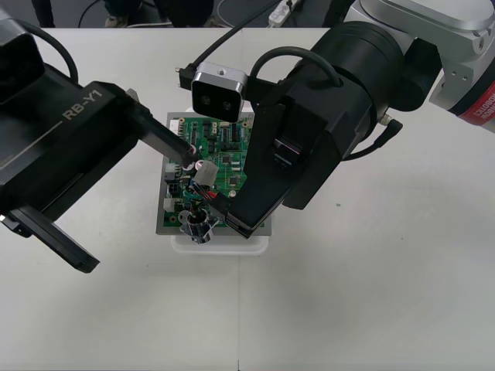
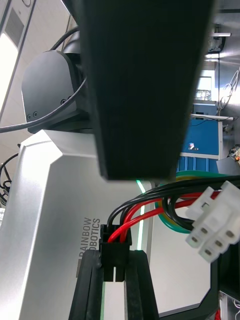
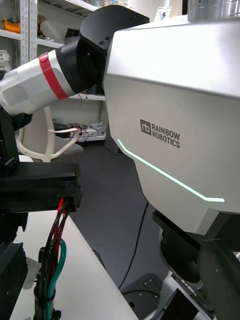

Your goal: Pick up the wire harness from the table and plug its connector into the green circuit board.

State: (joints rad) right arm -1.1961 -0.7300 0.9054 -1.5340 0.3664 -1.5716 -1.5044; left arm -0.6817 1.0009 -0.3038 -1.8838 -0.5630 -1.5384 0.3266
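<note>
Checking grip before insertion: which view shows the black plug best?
Right wrist view: the plug sits clamped in the right pincer. Left wrist view shows it side-on; front view, tiny at the pincer's tip.

Front view bright, evenly lit from above; table [image 1: 371, 294] near-white, no hard glare. Shadows faint, soft-edged beside white base [image 1: 220, 246]. Green circuit board [image 1: 228, 166] well lit. Sheen on right arm's silver link [image 1: 418, 19].

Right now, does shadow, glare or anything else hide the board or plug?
Front view: even light, no strong glare; the right gripper and its arm cover the right side of the green circuit board. Right wrist view: a dark body blocks much above the plug, which stands well lit between the fingers. Left wrist view: the wires hang unobstructed.
</note>
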